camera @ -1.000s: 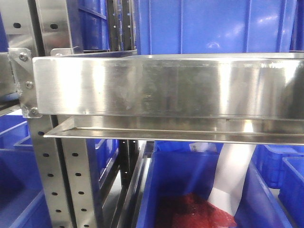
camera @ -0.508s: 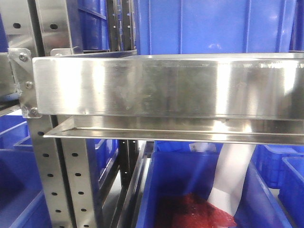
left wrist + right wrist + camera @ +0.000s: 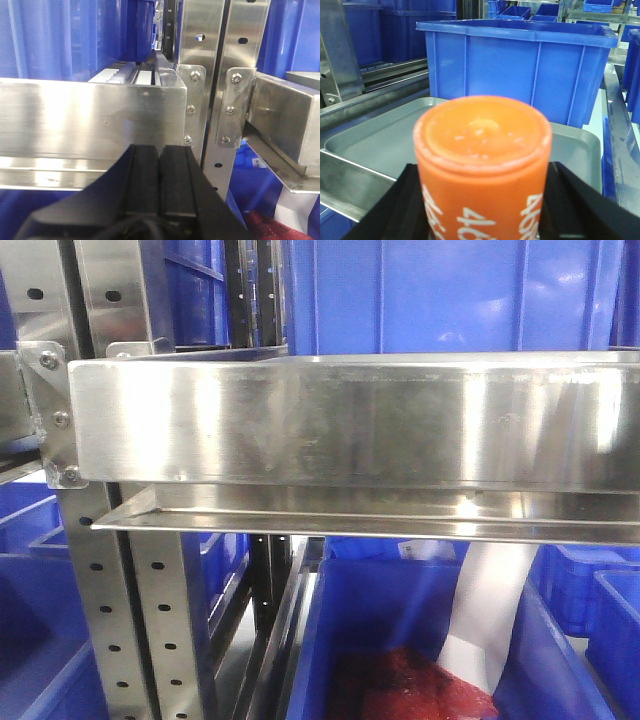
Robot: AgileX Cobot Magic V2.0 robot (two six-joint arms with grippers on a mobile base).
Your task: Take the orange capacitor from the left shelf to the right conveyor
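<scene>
1. Blue plastic bins (image 3: 450, 295) and stainless-steel racking fill the background of every view.
2. Right gripper (image 3: 482, 215) is clamped on the orange capacitor (image 3: 482, 145). One black finger (image 3: 395, 210) presses the can's left side and the other presses its right. The can stands upright between them, with its flat top toward the camera and white "4680" lettering on its side.
3. Just beyond the held can lies a flat grey metal tray (image 3: 370, 145). A brushed steel edge (image 3: 350, 185) crosses at the gripper's lower left.
4. Farther out, at the tray's far side, stands a large blue bin (image 3: 520, 65).
5. Left gripper (image 3: 160, 175) is fully closed, its two black pads pressed flat together with nothing between them.
6. Straight ahead of its tips, and apart from them, rises a tall brushed steel shelf front (image 3: 90, 120). To the gripper's right stand perforated steel uprights (image 3: 220, 75) with bolted brackets.
7. In the front view, the left shelf (image 3: 350, 420) spans the frame with its shiny front lip. Beneath it, a lower blue bin (image 3: 390, 600) holds red material (image 3: 410, 685) and a white sheet (image 3: 490, 610).
</scene>
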